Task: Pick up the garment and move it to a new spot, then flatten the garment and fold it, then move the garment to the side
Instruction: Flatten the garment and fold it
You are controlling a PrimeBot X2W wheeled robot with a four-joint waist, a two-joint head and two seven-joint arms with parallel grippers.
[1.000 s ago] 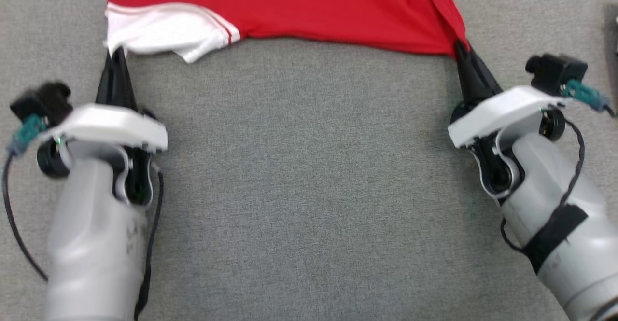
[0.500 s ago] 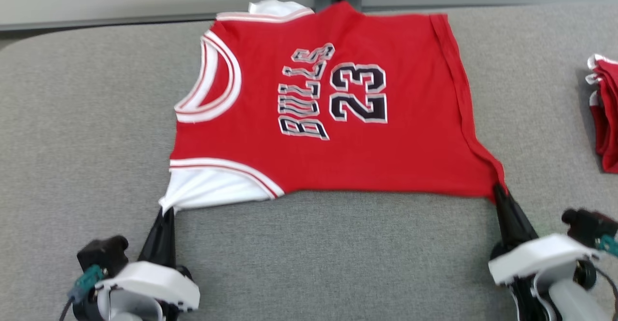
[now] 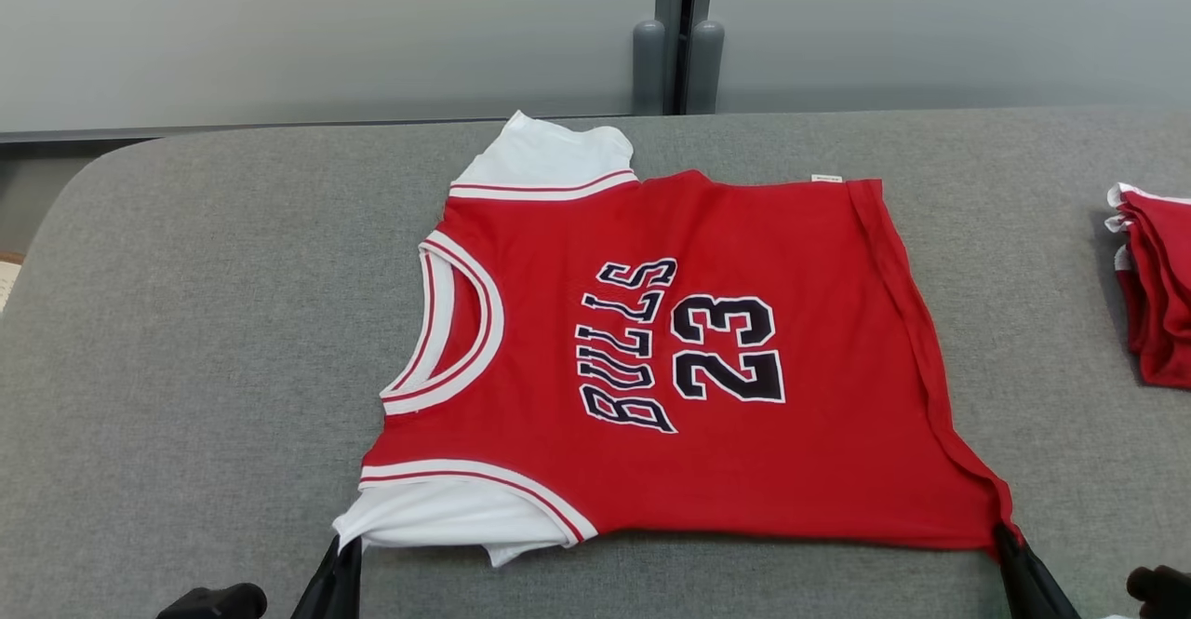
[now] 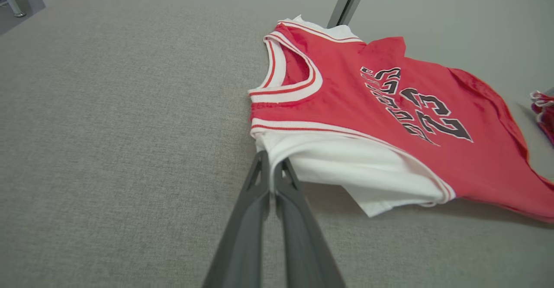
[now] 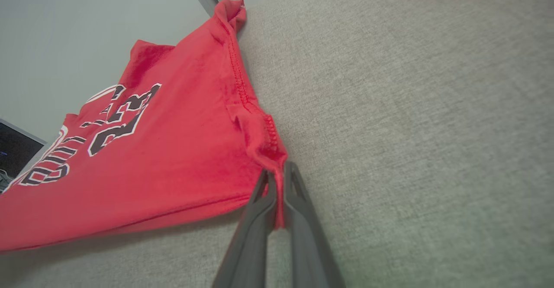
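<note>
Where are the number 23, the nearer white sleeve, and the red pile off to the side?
number 23 (image 3: 730, 349): head view, where its two digits meet.
white sleeve (image 4: 346, 166): left wrist view, middle of the cloth.
red pile (image 3: 1163, 293): head view, its top layer.

Left pincer (image 3: 342, 549): cut off by the lower edge of the head view, past the finger tips.
Right pincer (image 3: 1007, 537): cut off likewise at the lower right.
Jersey (image 3: 707, 368) corners: partly hidden between pressed-together jaws in both wrist views.
Red pile (image 3: 1154, 293): cropped by the right edge; count of pieces unclear.
Hem tag (image 3: 826, 178): too small to read.
Counter (image 3: 186, 321): cropped on left, right and near sides.
</note>
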